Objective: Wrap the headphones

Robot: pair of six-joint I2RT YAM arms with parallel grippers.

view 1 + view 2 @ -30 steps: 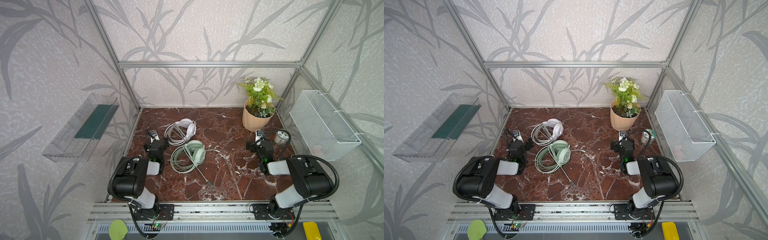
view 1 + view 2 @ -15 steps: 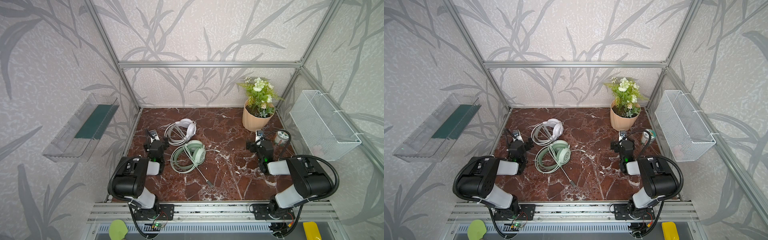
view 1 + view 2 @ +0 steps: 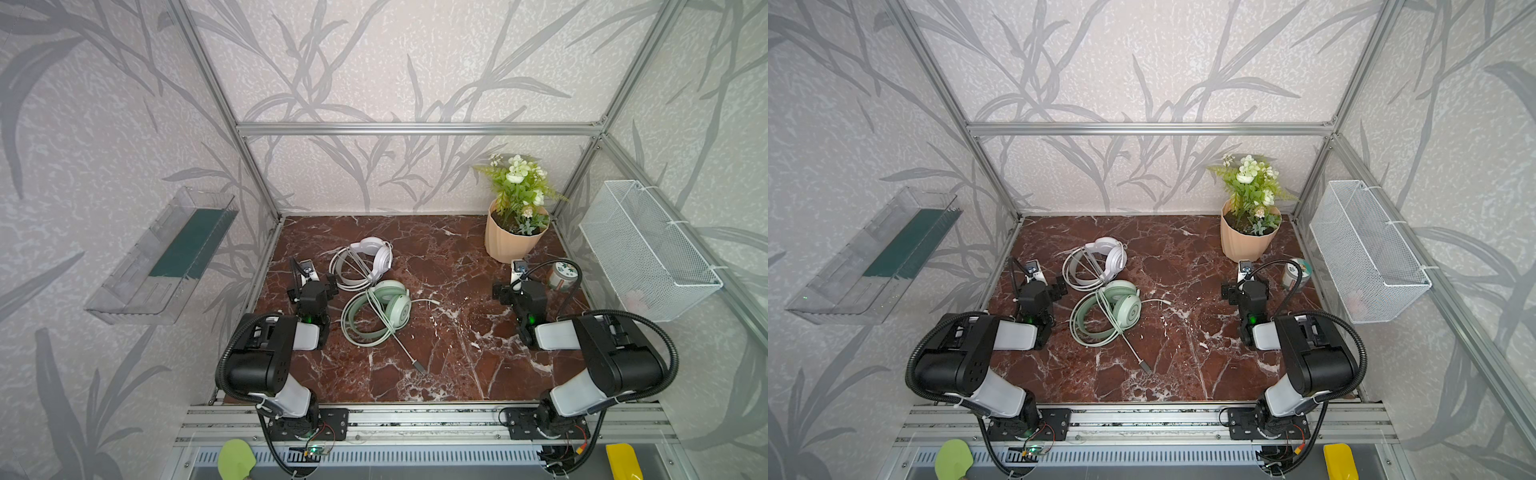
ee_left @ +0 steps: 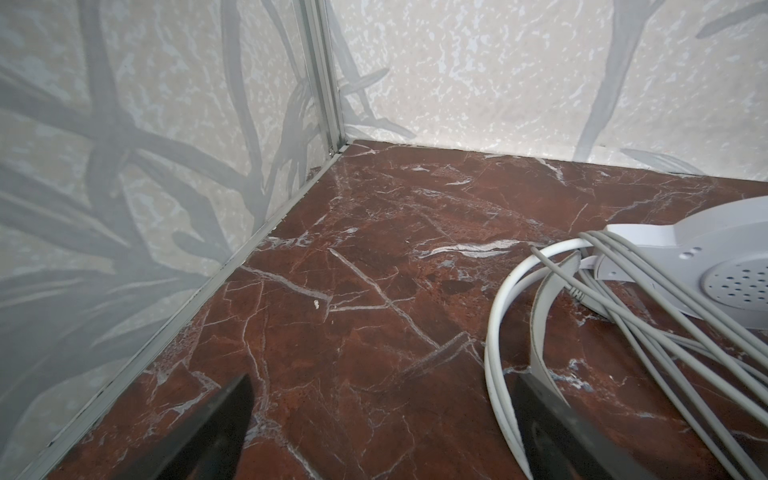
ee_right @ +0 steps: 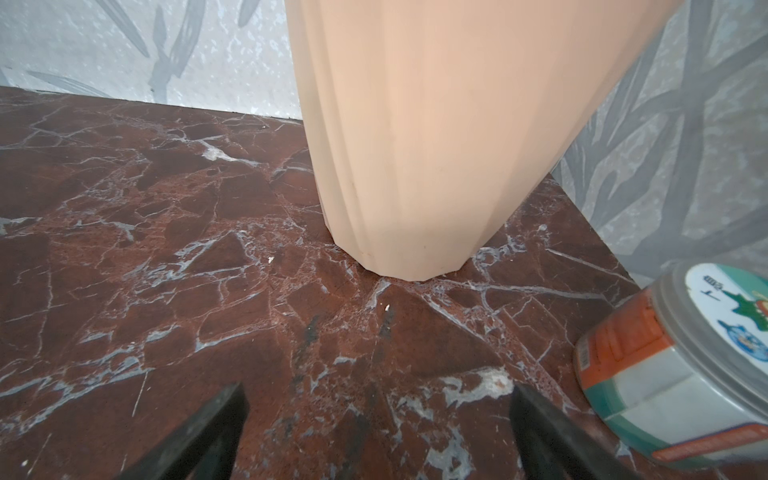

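Left gripper (image 4: 382, 378) stands wide, empty, just beside the white headphones (image 3: 380, 255). Right gripper (image 5: 376, 388) stands wide, empty, near the flowerpot (image 5: 436, 124). Green headphones (image 3: 392, 303) lie untouched.

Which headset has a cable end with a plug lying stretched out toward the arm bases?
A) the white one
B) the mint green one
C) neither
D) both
B: from the mint green headset a cable runs out to a plug on the table; the white headset has its cable bundled across its bands.

place: robot lab cell | cues: aluminium frame (image 3: 415, 129); wallpapered panels (image 3: 395, 62); mounting rail (image 3: 415, 417)
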